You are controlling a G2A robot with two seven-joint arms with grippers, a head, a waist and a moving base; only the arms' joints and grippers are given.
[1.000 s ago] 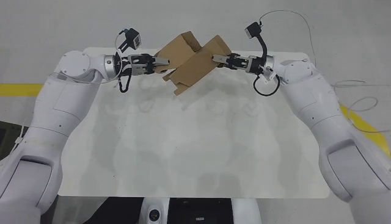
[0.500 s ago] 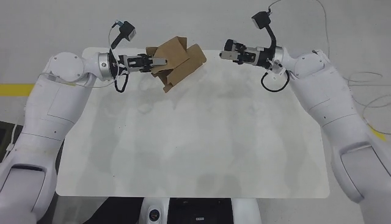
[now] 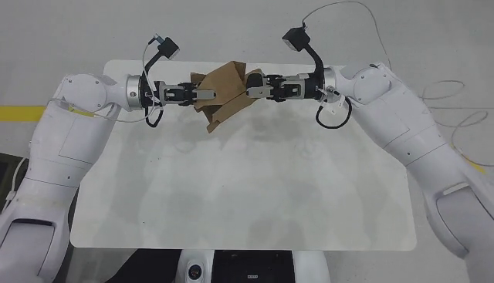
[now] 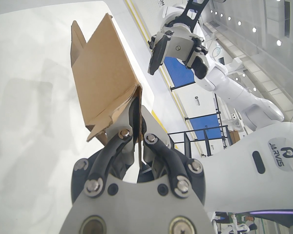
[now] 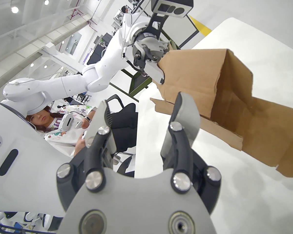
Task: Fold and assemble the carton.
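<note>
Left gripper (image 4: 136,120): we see the fingers clamped on a thin edge of the carton (image 4: 102,74), with one layer of cardboard pinched between the pads. In the top view the left gripper (image 3: 202,96) grips the carton (image 3: 224,90) at the end nearer the left arm.

Right gripper (image 5: 144,103): jaws spread wide with nothing between them. From above, the right gripper (image 3: 251,89) sits just beside the carton's opposite end. We can't tell if a fingertip touches the cardboard. The left wrist view also shows the right gripper (image 4: 178,62) open and facing the carton.

The carton (image 5: 197,74) is brown and partly opened into a tube, with the open end toward the right wrist camera. A loose flap hangs down from the open end. It is tilted and looks clear of the surface, carried by the left gripper alone.

The table (image 3: 231,198) is white. The carton is over its far middle part, between the two grippers.
</note>
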